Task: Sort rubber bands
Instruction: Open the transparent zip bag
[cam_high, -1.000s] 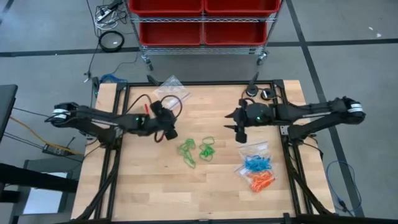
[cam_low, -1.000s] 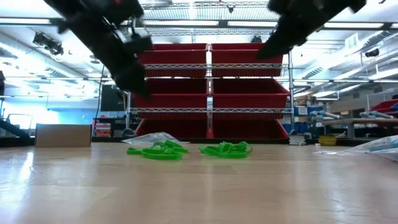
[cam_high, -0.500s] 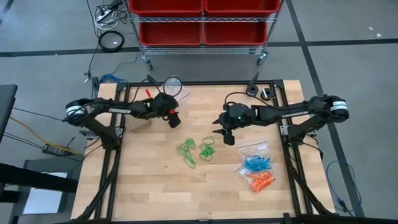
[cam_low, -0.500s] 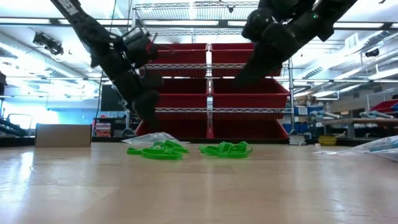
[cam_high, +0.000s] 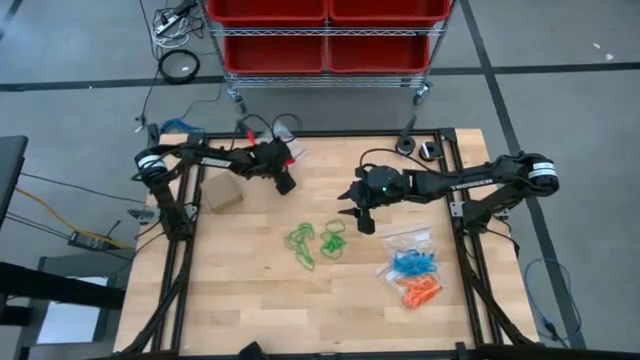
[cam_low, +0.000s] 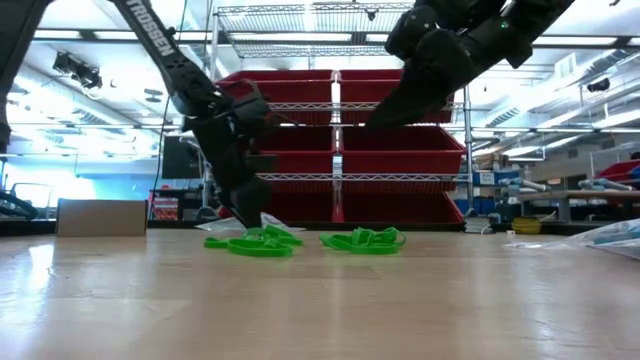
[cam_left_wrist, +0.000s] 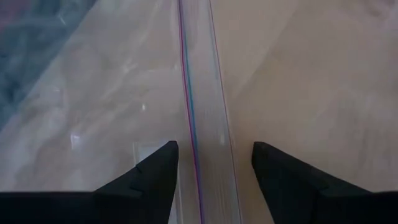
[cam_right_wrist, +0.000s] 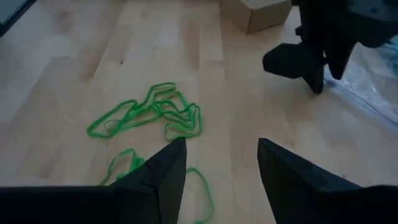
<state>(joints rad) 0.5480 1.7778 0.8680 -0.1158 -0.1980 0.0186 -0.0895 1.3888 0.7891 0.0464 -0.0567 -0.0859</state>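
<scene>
While both arms reach in over the worktop (cam_high: 250, 300), neither holds anything. The left gripper (cam_high: 285, 184) is low at the far-left part of the worktop, at the edge of a clear plastic bag (cam_high: 283, 131); its fingers (cam_left_wrist: 152, 174) stand apart, straddling the bag's zip strip (cam_left_wrist: 196, 93), which runs between them. The right gripper (cam_high: 362, 222) hangs above the worktop right of centre, fingers (cam_right_wrist: 165, 168) spread with nothing between them. The green rubber bands (cam_high: 315, 243) lie loose in two tangles at mid-worktop, just near-left of the right gripper. The blue rubber bands (cam_high: 413, 264) and orange rubber bands (cam_high: 420, 291) lie at the right side, inside clear bags (cam_high: 405, 240); blue farther, orange nearer. A small cardboard box (cam_high: 222, 194) sits at the left edge.
</scene>
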